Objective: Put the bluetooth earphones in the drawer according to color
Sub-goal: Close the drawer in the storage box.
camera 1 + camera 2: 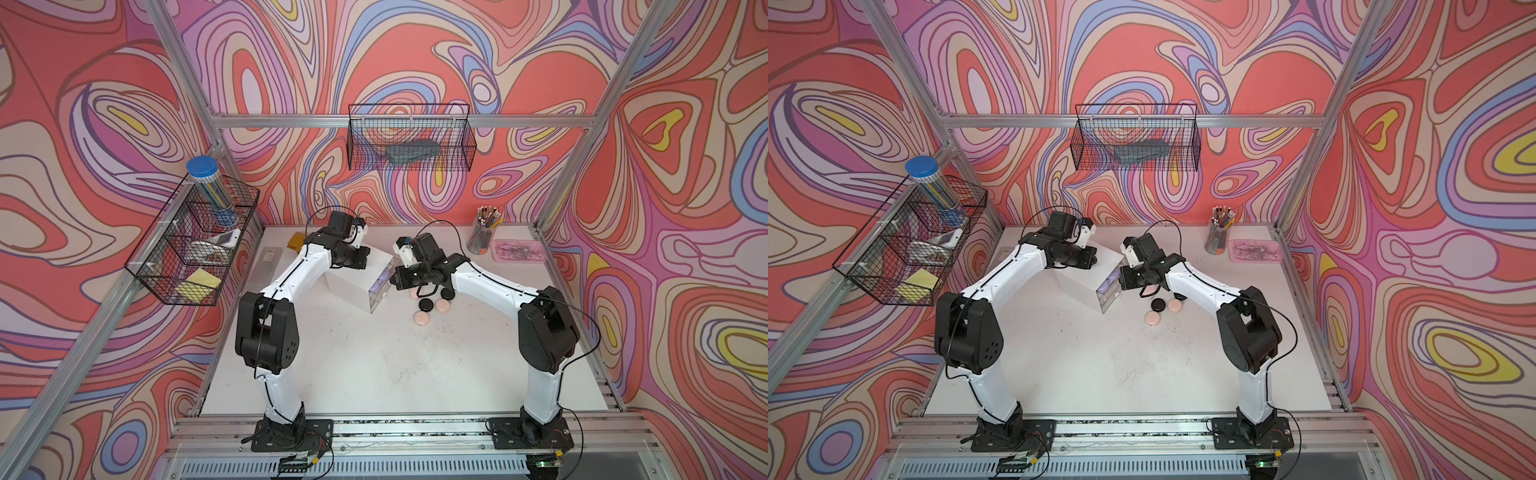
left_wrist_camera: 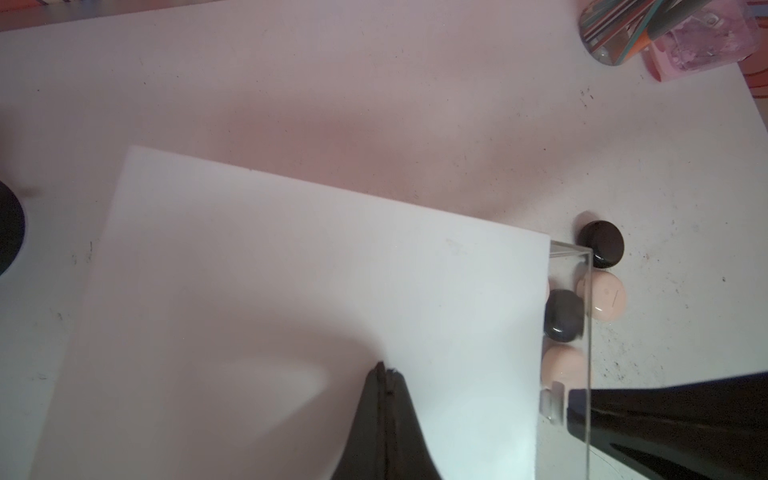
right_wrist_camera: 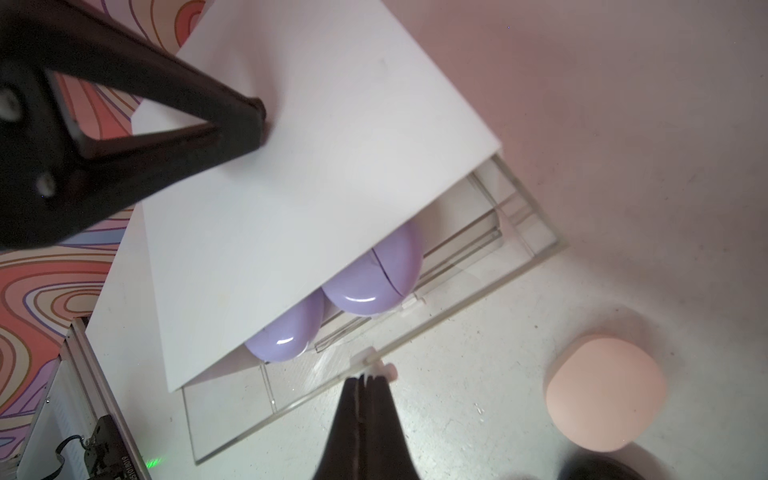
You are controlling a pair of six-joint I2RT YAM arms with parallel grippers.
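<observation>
Left claw, right claw closed.

Findings: the left gripper rested tip-down on top of the cabinet. The top drawer stood pulled out beneath that top, its front wall at the tips of the right gripper. Just ahead of those tips, two cases lay side by side in the drawer, one case touching its neighbour, both partly under the cabinet top. Five loose cases lay clustered on the table, beside the right gripper, away from the cabinet. The pen cup and tray stood well beyond it.
</observation>
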